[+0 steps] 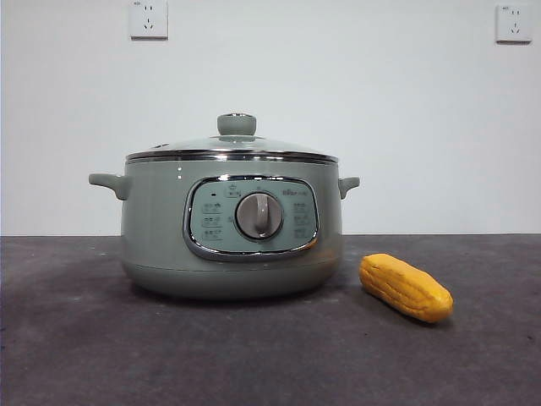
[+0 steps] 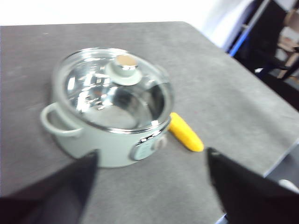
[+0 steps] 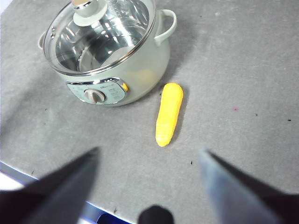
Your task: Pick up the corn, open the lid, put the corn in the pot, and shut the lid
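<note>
The sage-green pot (image 1: 228,228) stands on the dark table with the glass lid (image 1: 232,145) shut on it, green knob on top. The yellow corn (image 1: 406,288) lies on the table just right of the pot, apart from it. No arm shows in the front view. In the left wrist view the left gripper (image 2: 152,161) is open and empty, high above the pot (image 2: 100,140), lid (image 2: 112,88) and corn (image 2: 186,132). In the right wrist view the right gripper (image 3: 149,156) is open and empty, high above the corn (image 3: 169,113), with the pot (image 3: 135,70) and lid (image 3: 98,35) beyond.
The table (image 1: 84,338) is dark grey. A white wall with two sockets (image 1: 149,19) stands behind it. The table's edge (image 3: 70,212) shows near the right gripper's jaws, and dark furniture (image 2: 275,37) stands beyond the table's far corner in the left wrist view.
</note>
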You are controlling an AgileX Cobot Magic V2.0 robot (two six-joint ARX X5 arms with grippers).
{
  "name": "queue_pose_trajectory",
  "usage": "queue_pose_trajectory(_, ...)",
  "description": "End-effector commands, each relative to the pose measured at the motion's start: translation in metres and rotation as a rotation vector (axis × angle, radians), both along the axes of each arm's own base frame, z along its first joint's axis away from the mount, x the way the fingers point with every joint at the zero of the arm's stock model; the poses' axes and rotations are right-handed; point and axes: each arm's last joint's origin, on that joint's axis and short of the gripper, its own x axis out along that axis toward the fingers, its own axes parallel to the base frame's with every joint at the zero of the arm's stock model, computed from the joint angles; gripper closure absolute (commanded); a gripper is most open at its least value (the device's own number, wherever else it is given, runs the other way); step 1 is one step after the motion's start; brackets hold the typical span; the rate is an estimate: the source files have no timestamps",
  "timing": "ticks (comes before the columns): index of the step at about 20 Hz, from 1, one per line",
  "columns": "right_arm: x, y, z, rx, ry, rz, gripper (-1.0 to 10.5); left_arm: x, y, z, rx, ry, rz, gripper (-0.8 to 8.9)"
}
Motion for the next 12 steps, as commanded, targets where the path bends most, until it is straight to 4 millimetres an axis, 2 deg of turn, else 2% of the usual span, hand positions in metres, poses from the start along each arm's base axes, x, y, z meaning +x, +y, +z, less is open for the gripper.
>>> queue_pose_trajectory(1, 0.007, 0.0, 0.0, 0.002, 0.009, 0.002, 4.1, 0.001, -0.001, 0.003, 0.0, -0.019, -0.028, 2.43)
queue_pose_trajectory(6, 0.044, 0.009, -0.011, 0.002, 0.109, 0.052, 4.1, 0.005, -0.001, 0.001, 0.001, 0.001, -0.028, 2.43)
queue_pose_trajectory(8, 0.067, 0.017, -0.022, 0.004, 0.196, 0.073, 4.1, 0.006, -0.001, 0.001, 0.001, 0.004, -0.029, 2.43)
queue_pose_trajectory(12, 0.117, 0.04, -0.056, -0.096, 0.341, 0.104, 4.1, 0.01, -0.003, 0.0, 0.003, 0.017, -0.044, 2.43)
